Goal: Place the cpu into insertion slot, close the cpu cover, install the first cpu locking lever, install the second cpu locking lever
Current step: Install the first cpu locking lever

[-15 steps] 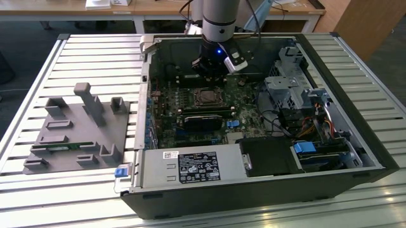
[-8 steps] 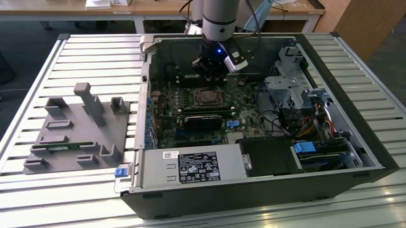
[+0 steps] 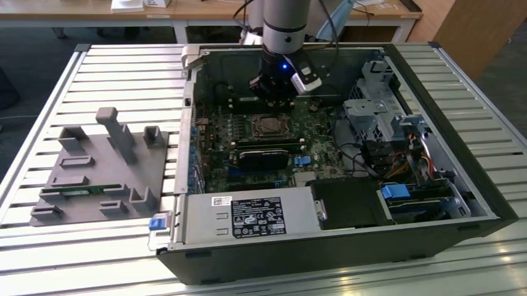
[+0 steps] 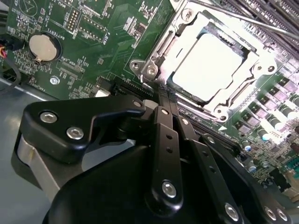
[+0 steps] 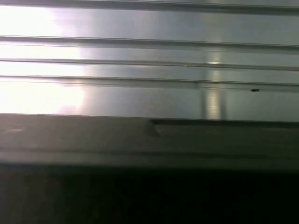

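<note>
So the arm's gripper (image 3: 278, 92) is down inside the open computer case (image 3: 461, 179), sitting in the upper middle of the exterior view, just above the socket on the green motherboard (image 3: 247, 132). In the second wrist view the gripper (image 4: 164, 95) has its two black fingers (image 4: 161, 126) pressed right together, closed with nothing between them, and the tips sit right at the near edge of the socket frame. The cpu (image 4: 210, 65) is already seated in the socket, upper right of that frame, its pale silver top catching a lot of glare. The cpu cover (image 4: 184, 28) looks like it's lying flat around the chip, the shiny frame bordering it on all sides with screws at the corners. A thin metal rod, one of the locking levers (image 4: 243, 18) I think, runs along the far side of the socket; can't really tell if it's latched. There's a round coin battery (image 4: 44, 46) in the upper left of that frame. In the exterior view the silver power supply box (image 3: 255, 217) sits at the bottom centre of the case, and a grey parts fixture (image 3: 103, 169) stands on the slatted table (image 3: 49, 92) off to the left of the frame. The first wrist view just gives blurry silvery slats (image 5: 149, 60) over a dark band.
</note>
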